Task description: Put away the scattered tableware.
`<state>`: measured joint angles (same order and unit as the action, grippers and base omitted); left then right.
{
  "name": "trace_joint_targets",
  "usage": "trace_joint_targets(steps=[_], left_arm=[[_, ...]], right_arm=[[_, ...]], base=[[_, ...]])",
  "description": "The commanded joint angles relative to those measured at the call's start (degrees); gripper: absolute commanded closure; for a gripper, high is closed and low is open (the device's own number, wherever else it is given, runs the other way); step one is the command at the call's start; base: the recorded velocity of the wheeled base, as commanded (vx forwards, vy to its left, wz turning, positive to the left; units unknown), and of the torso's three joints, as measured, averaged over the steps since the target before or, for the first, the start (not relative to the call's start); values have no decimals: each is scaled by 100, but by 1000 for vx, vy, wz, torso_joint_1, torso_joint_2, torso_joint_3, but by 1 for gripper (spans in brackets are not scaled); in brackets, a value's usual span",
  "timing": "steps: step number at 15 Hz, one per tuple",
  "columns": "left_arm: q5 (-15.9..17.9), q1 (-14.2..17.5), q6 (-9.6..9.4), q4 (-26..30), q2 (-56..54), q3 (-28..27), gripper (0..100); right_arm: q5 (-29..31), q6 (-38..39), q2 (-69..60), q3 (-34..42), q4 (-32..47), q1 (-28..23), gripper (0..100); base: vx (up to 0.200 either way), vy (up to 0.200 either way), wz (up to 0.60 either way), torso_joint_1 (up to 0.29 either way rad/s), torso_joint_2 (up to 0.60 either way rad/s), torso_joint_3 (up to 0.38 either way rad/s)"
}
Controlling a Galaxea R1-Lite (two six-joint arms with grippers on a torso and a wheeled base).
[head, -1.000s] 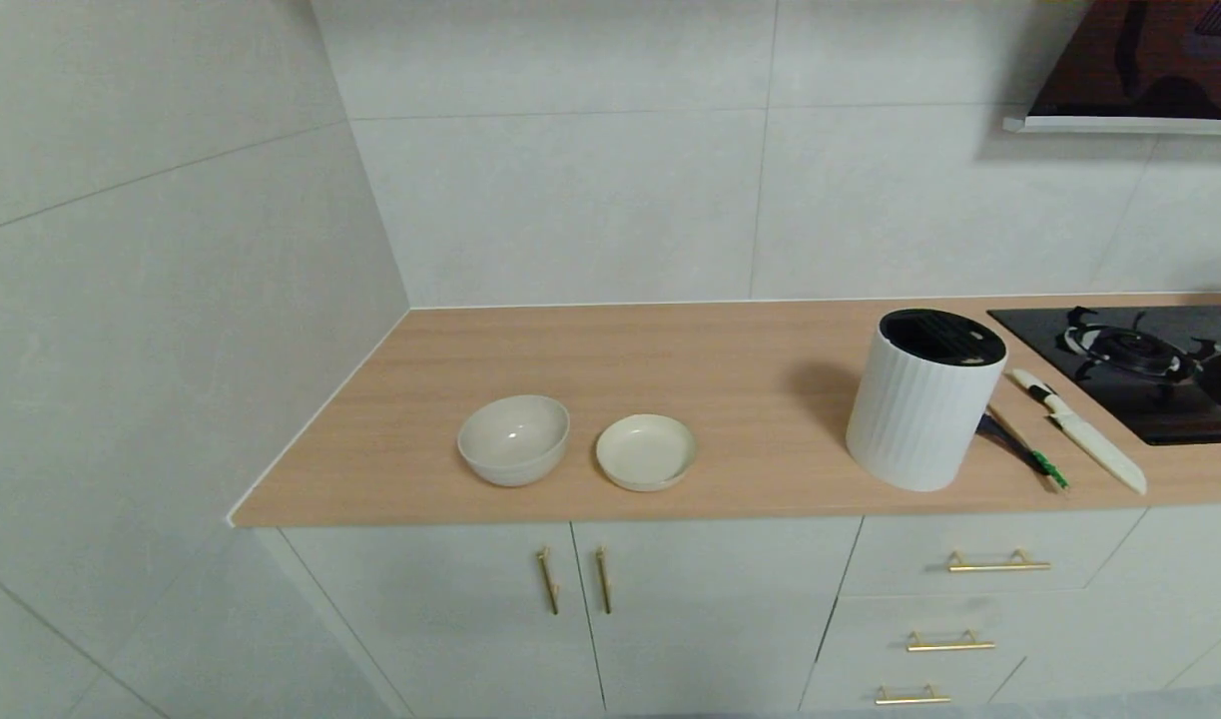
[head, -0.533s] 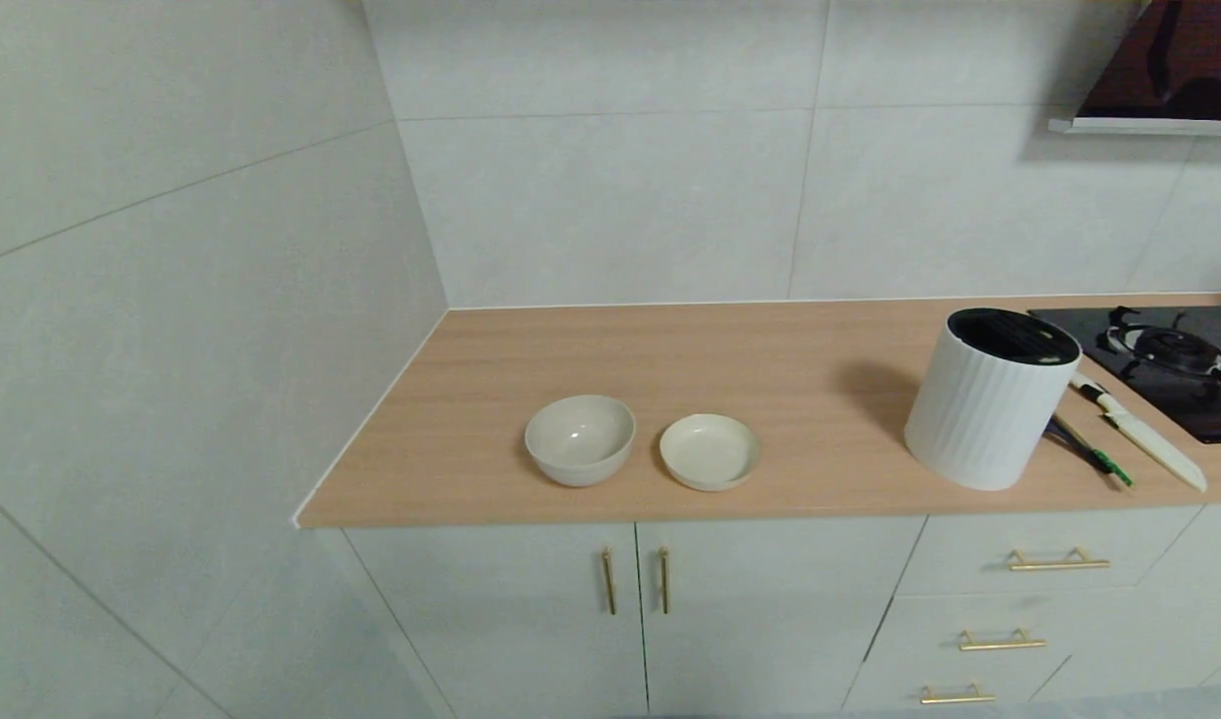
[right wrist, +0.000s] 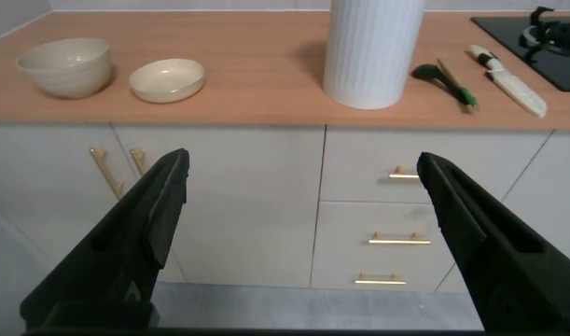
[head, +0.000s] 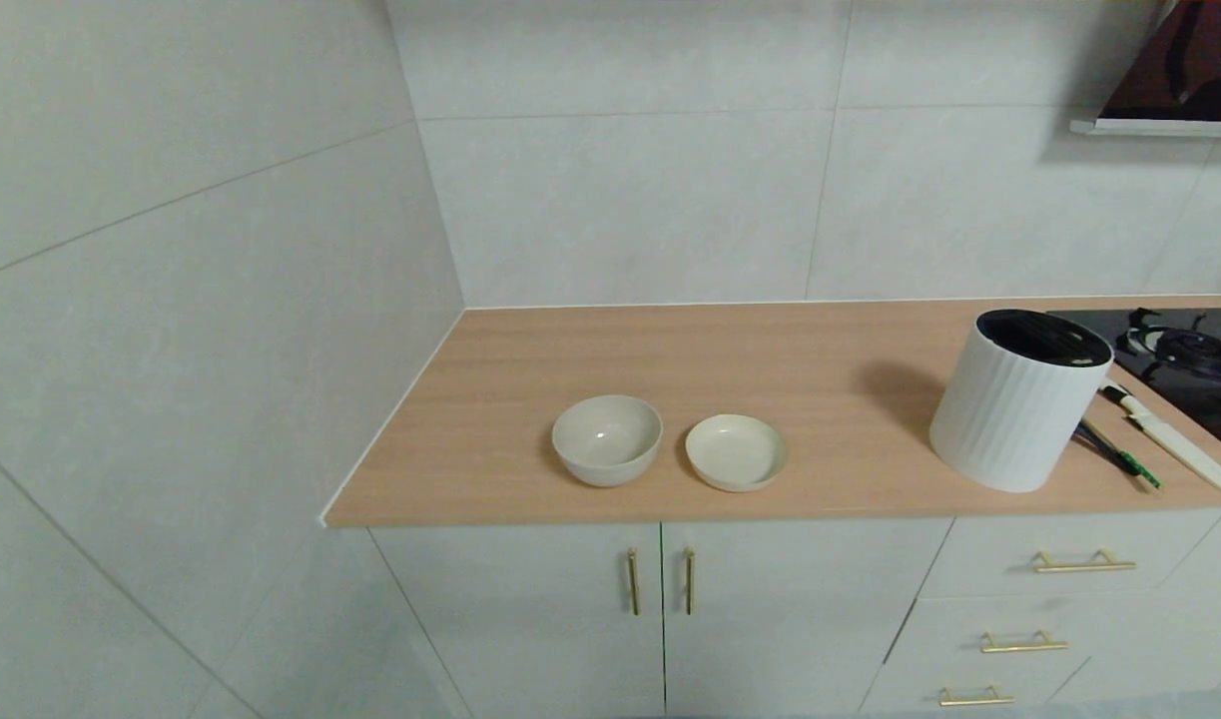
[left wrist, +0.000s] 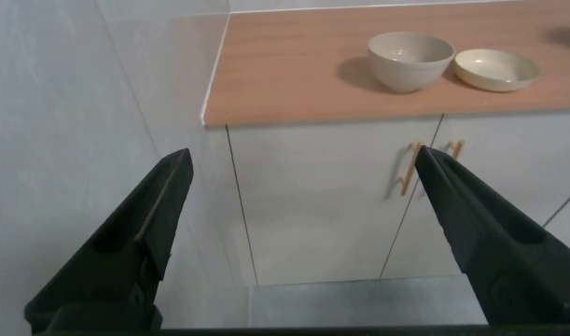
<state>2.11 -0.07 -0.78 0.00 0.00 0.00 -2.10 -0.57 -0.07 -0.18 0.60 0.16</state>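
While my left gripper (left wrist: 302,157) and right gripper (right wrist: 301,159) are gaping, gripping nothing, I am seeing a deep cream bowl (head: 607,439) and shallow cream dish (head: 736,451) sitting side by side, well left of the white ribbed canister (head: 1017,414).

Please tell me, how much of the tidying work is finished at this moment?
Nothing looks put away yet. The bowl and the shallow dish sit side by side on the counter, and the knife and a dark utensil lie beside the white ribbed holder. Nothing is in hand: the left gripper and right gripper are open and empty. All four pieces are left to store.
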Motion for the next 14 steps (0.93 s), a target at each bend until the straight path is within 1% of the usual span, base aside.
trace_joint_targets(steps=[1, 9, 14], left_arm=[[0, -1, -1, 0, 0, 0, 0], [0, -1, -1, 0, 0, 0, 0], [0, -1, -1, 0, 0, 0, 0]], right_arm=[[-1, -4, 7, 1, 2, 2, 0], [-1, 5, 7, 1, 2, 2, 0], [-1, 5, 7, 1, 2, 2, 0]], base=[[0, 0, 0, 0, 0, 0], [0, 0, 0, 0, 0, 0], [0, 0, 0, -155, 336, 185]])
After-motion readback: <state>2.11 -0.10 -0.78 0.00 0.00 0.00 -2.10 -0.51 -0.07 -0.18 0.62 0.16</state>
